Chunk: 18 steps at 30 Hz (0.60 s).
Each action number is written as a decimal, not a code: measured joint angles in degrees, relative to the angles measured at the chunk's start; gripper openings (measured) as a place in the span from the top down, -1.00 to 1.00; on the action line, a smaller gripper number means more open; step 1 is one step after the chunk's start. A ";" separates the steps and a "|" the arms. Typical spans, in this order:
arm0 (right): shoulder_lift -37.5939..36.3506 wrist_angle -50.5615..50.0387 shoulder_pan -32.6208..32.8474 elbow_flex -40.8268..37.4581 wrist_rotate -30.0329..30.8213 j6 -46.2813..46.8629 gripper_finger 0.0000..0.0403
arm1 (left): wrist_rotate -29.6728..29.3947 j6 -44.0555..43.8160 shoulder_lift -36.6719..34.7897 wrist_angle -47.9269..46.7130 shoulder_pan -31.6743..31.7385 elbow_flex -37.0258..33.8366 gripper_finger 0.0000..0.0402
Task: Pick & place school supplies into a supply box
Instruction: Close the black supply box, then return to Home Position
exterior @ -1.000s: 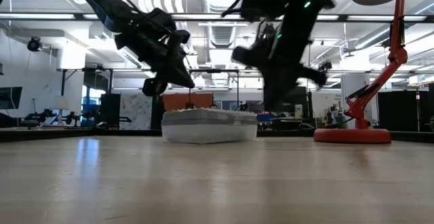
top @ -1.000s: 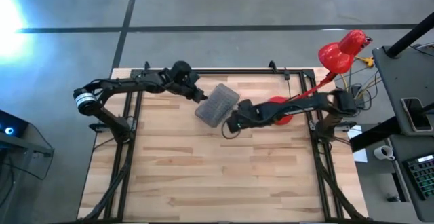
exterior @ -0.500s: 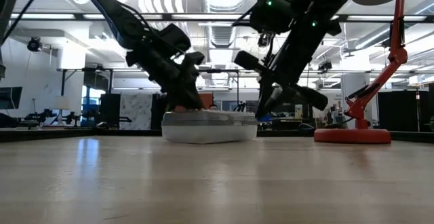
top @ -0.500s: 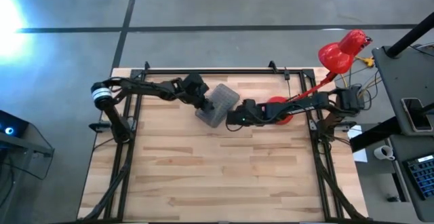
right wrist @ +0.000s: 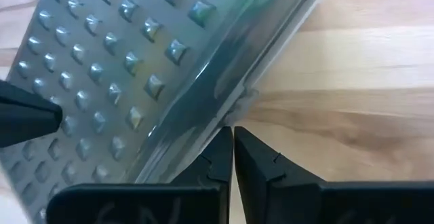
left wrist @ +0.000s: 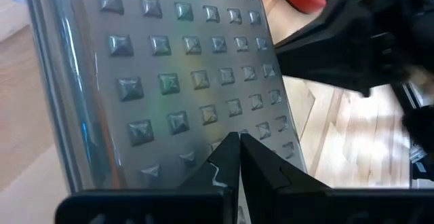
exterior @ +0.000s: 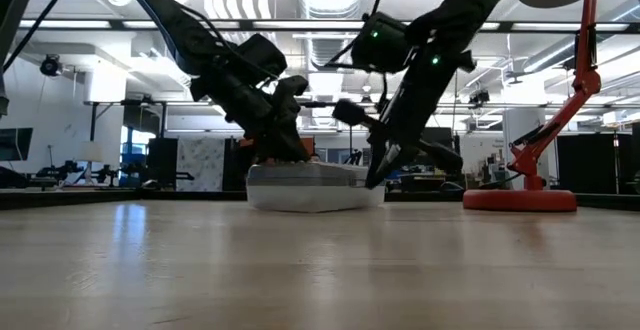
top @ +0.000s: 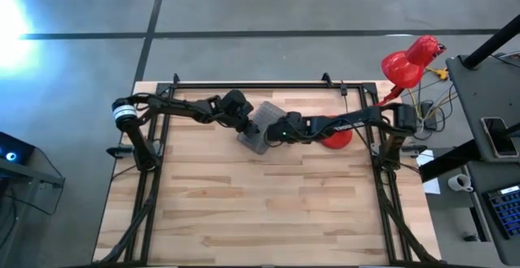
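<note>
Both arms have closed in on the supply box since a second ago. It lies lid-up at the table's far middle. Left gripper, fingers pressed together, rests on the studded lid; right gripper, likewise closed, noses the box's edge. I judge this lid-handling; next needs steadying.
</note>
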 joint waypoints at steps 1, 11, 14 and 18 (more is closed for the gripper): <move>0.90 0.11 -0.17 0.49 -0.15 -0.14 0.96 | -0.09 0.00 -0.01 -0.07 -0.04 -0.04 1.00; 3.15 -1.92 -0.56 3.03 -1.34 -1.71 0.96 | -0.41 0.03 -2.59 -1.65 -0.40 -0.30 1.00; 0.05 -6.48 0.08 3.23 -0.35 -2.27 0.96 | -1.89 0.22 -5.69 -2.08 -0.39 -0.39 1.00; -6.03 -11.20 2.47 3.00 3.37 -6.38 0.96 | -3.11 0.67 -12.38 -2.62 -0.39 -0.38 1.00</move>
